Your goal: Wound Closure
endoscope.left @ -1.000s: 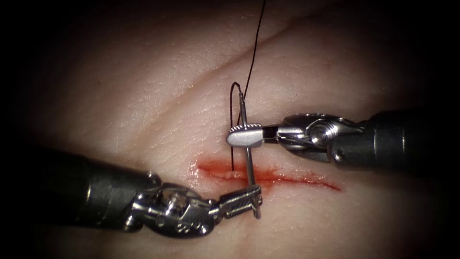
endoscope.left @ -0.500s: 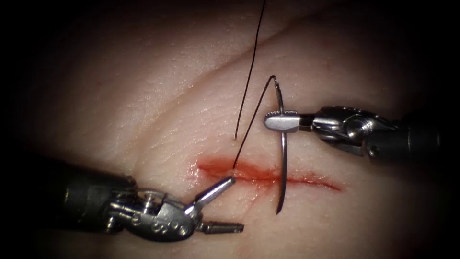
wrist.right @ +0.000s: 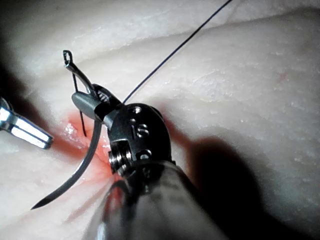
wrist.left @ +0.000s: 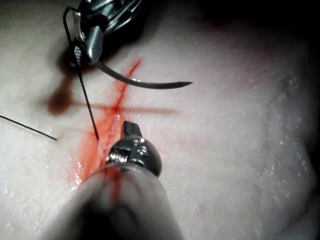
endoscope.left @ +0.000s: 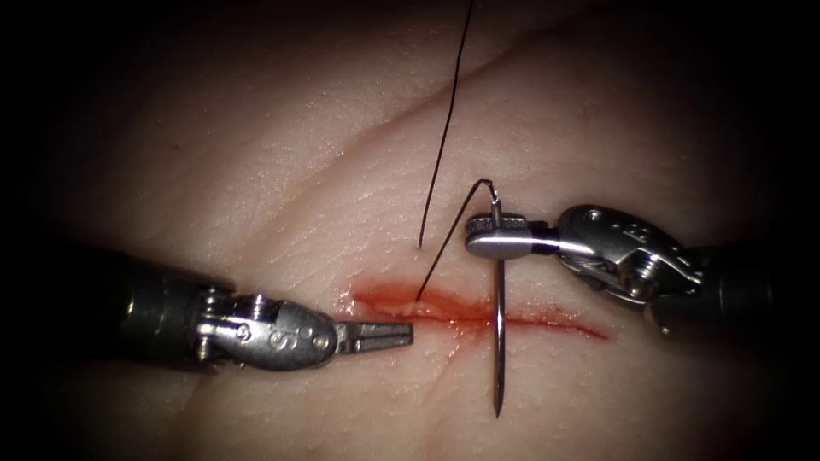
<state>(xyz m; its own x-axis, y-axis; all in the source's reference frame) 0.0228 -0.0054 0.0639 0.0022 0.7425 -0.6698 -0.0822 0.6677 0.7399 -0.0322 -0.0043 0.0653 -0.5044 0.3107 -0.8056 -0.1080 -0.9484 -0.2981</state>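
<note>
The tissue (endoscope.left: 282,213) has a red cut (endoscope.left: 547,321) running across it. My right tool (endoscope.left: 491,239) is shut on the curved needle (endoscope.left: 499,341) close to its tail end. The needle hangs free above the tissue, crossing over the cut with its point toward the near side. In the right wrist view the right tool (wrist.right: 87,102) holds the needle (wrist.right: 80,170) the same way. Dark thread (endoscope.left: 444,248) runs from the needle's tail down into the cut. My left tool (endoscope.left: 408,333) lies shut and holds nothing, at the cut's left end; its tip (wrist.left: 129,131) is just beside the cut.
A second run of thread (endoscope.left: 448,102) comes down from above and enters the tissue just beyond the cut. Red fluid (endoscope.left: 384,300) pools along the cut's left part. A long crease (endoscope.left: 376,137) crosses the tissue farther back.
The left tool let go of the needle's tip end, opened, then shut and drew back left. The right tool carried the needle to the right, clear of the tissue, thread trailing.
</note>
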